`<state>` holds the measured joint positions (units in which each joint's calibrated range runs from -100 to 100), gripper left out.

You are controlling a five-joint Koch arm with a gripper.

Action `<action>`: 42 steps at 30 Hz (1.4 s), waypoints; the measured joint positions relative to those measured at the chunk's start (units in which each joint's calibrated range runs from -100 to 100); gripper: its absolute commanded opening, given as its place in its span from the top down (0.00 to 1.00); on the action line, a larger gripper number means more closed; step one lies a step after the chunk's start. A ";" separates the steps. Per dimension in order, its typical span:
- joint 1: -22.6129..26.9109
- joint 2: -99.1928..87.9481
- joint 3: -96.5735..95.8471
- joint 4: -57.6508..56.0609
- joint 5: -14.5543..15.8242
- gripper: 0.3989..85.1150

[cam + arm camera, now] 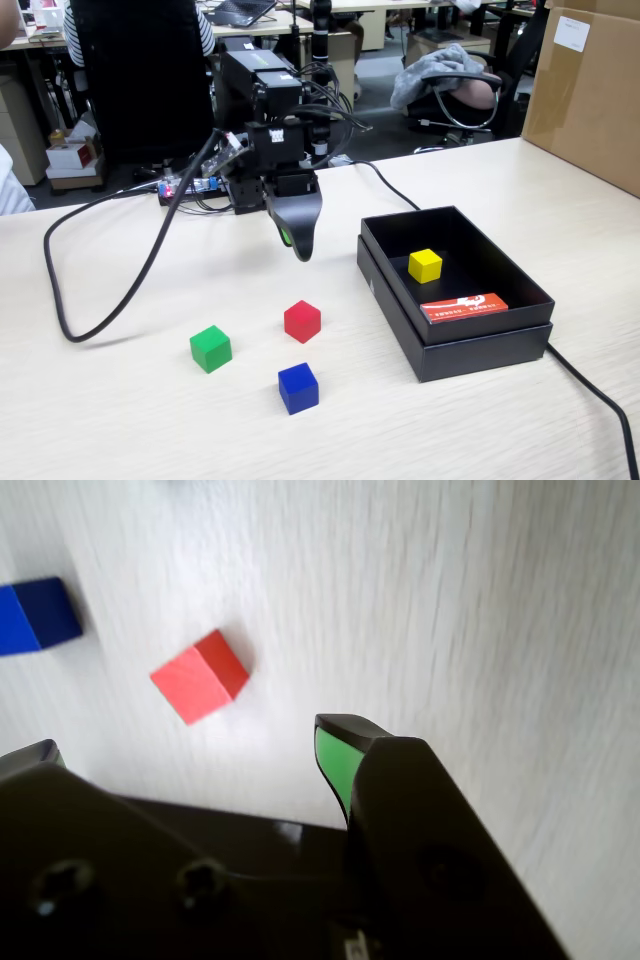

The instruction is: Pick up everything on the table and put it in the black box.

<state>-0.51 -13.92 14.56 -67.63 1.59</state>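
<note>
A red cube [302,321], a green cube [211,348] and a blue cube [298,388] lie on the pale wooden table. The black box [480,345] stands at the right and holds a yellow cube [425,265] and a red card [464,307]. My gripper [300,245] hangs above the table, behind the red cube and left of the box. In the wrist view the gripper [190,745] is open and empty, its green-padded jaws wide apart. The red cube [200,676] lies just ahead of them and the blue cube [35,615] at the left edge.
A thick black cable [110,300] loops over the table at the left. Another cable [590,385] runs from the box's right corner toward the front. A cardboard box [585,90] stands at the back right. Chairs and a person are behind the table.
</note>
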 measured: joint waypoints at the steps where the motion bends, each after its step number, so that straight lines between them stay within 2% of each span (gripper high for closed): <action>1: -0.59 1.42 1.37 0.00 -0.29 0.42; 15: -8.89 24.98 19.81 0.00 -5.18 0.42; 30: -9.87 42.46 28.75 0.00 -6.01 0.45; 35: -9.91 45.57 29.94 0.00 -6.64 0.58; 37: -10.01 46.21 31.13 0.00 -6.84 0.60; 42: -10.35 47.64 32.86 0.00 -7.52 0.81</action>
<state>-10.87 33.72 47.42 -67.63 -5.93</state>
